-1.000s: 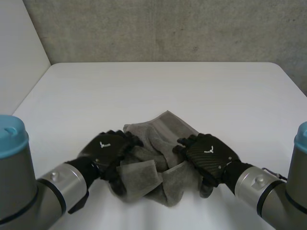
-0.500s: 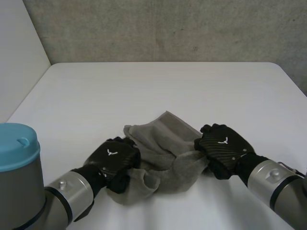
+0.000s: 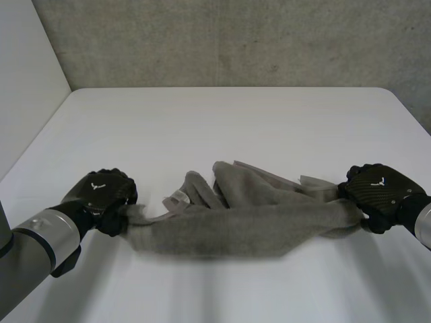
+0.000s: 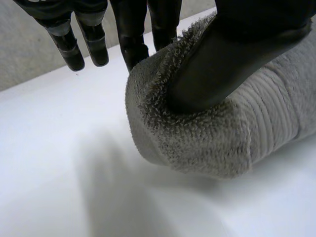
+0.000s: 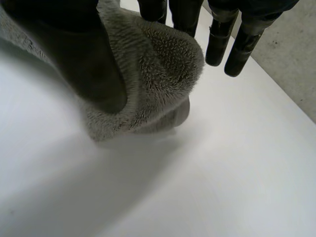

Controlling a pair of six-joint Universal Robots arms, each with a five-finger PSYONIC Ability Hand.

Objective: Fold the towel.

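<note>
Where the white tabletop (image 3: 229, 121) runs back to a grey concrete wall (image 3: 236, 40), the grey towel (image 3: 242, 225) lies across its near part as a long, bunched band, drawn out sideways between the two hands and rumpled into folds along its far side near the middle. From the head view's left the left arm (image 3: 40, 235) reaches in and from its right the right arm (image 3: 421, 222), each ending at one end of the towel, well apart from the other. The left hand (image 3: 104, 192) is closed on the towel's left end: in its wrist view the thumb presses down into the terry pile and the cloth wraps round under it, with some fingers (image 4: 131, 39) behind the cloth and the others hanging straight beside it. The right hand (image 3: 380, 192) grips the right end likewise, thumb dug into the pile, some fingers behind the cloth, the rest straight beside it. A small pale tag (image 3: 176, 198) shows on the towel nearer its left end
</note>
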